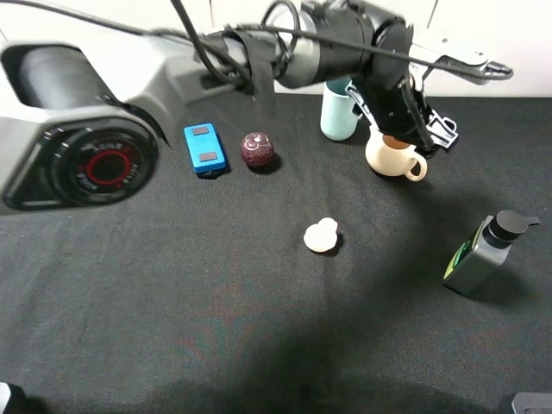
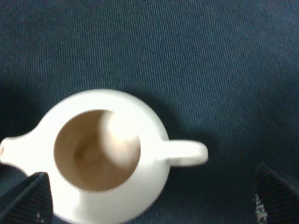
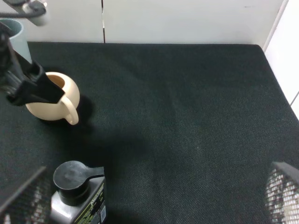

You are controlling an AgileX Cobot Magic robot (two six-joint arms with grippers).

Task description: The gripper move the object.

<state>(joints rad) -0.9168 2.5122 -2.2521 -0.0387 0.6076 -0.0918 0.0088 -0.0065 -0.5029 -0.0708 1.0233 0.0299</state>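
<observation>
The cream teapot [image 1: 394, 157] stands upright on the black cloth at the back right, lidless, with its brown inside showing. My left gripper [image 1: 410, 128] reaches across from the left and hovers right over it. In the left wrist view the teapot [image 2: 107, 154] lies below the open gripper [image 2: 152, 200], its two black fingertips [image 2: 28, 198] wide apart on either side, not touching it. The right wrist view shows the teapot [image 3: 51, 98] with the left gripper [image 3: 28, 86] above it. My right gripper [image 3: 154, 196] is open and empty, away from the teapot.
A tall light-blue cup [image 1: 339, 110] stands just behind the teapot. A blue flat device [image 1: 203, 148] and a dark red ball [image 1: 257, 150] lie at the back left. A white gourd-shaped lump [image 1: 322, 235] lies mid-table. A grey pump bottle [image 1: 483, 254] stands at the right.
</observation>
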